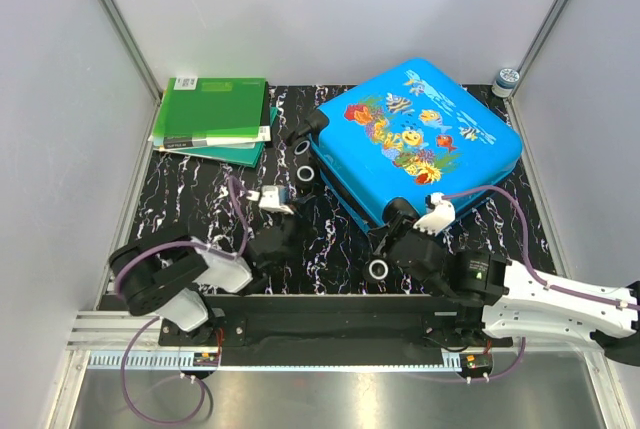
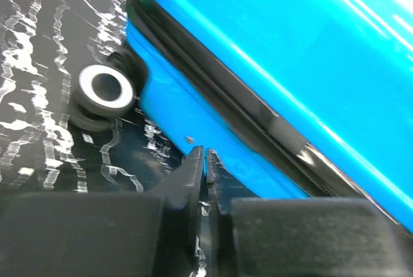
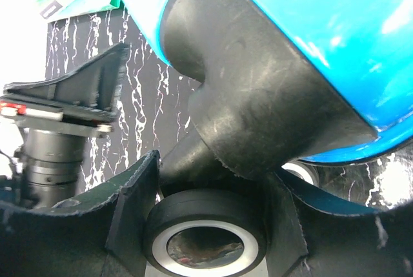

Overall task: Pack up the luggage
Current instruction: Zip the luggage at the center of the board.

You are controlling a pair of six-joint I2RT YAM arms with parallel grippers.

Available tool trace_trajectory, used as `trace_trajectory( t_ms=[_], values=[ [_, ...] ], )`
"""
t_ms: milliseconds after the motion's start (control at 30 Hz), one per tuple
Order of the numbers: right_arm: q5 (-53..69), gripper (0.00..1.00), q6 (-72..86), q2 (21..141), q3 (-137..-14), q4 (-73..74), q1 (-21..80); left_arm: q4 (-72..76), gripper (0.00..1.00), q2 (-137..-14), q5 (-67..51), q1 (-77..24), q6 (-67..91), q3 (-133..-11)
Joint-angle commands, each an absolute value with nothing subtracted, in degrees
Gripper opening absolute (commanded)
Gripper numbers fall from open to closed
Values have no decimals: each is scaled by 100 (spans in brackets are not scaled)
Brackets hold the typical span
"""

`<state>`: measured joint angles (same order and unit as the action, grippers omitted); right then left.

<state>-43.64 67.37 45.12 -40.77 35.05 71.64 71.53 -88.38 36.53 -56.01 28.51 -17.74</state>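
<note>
Luggage (image 1: 420,134) shut, your right pincer (image 3: 211,170) pinches its 6 o'clock wheel (image 3: 205,241); left pincer (image 2: 204,161), pressed together, at the seam (image 2: 258,112). Next, likely: zipping.

- The left arm (image 1: 170,284) is built of rounded black joint housings, with one link cased in a glossy white shell (image 1: 225,271).
- A thin purple cable (image 1: 236,209) runs along it, and a second purple loop (image 1: 125,379) leaves its base at the table's near edge.
- The left gripper (image 2: 203,154) has two matte black fingers, blocky at the root and tapering to thin pointed tips.
- The right arm (image 1: 560,309) has a long white shell between black joints.
- A small green light (image 1: 478,271) shows on one of its black housings.
- Another purple cable (image 1: 490,188) arcs over its wrist, beside a small white part (image 1: 437,214).
- The right gripper (image 3: 213,170) has broad black fingers (image 3: 132,206) with scuffed, dusty edges.
</note>
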Motion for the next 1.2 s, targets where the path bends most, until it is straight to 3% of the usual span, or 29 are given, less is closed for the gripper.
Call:
trace_trajectory(
  t_ms=[0, 67, 100, 167, 200, 300, 400, 433, 733, 1167],
  values=[
    [-5105, 0, 7180, 4324, -4087, 4393, 7146, 7471, 26, -8000, 2841, -4994, 2724, -1337],
    [-5194, 0, 7390, 4228, -4061, 4770, 7146, 7060, 39, -7605, 2184, -4495, 2725, -1283],
    [-5290, 0, 7470, 4175, -4061, 4894, 7146, 6744, 54, -7115, 1997, -4343, 2655, -1362],
    [-5387, 0, 7637, 3974, -4017, 5218, 7146, 5489, 64, -6699, 1550, -4026, 2401, -1861],
    [-5475, 0, 7672, 3886, -3999, 5308, 7146, 5136, 74, -6436, 1408, -3956, 2025, -2046],
    [-5616, 0, 7708, 3543, -3938, 5510, 7154, 4099, 85, -6275, 512, -3648, 1479, -2758],
    [-5747, 0, 7708, 3287, -3894, 5704, 7146, 3684, 90, -6555, -779, -3157, 1327, -3479],
    [-5757, 0, 7708, 3209, -3902, 5739, 7146, 3404, 97, -6835, -1374, -2920, 1318, -3846],
    [-5695, 0, 7796, 3041, -3788, 5880, 7146, 1830, 99, -8032, -2873, -2312, 643, -5352],
    [-5810, 0, 7787, 3102, -3726, 5880, 7146, 853, 97, -8911, -3217, -2294, 44, -5906]
  ],
)
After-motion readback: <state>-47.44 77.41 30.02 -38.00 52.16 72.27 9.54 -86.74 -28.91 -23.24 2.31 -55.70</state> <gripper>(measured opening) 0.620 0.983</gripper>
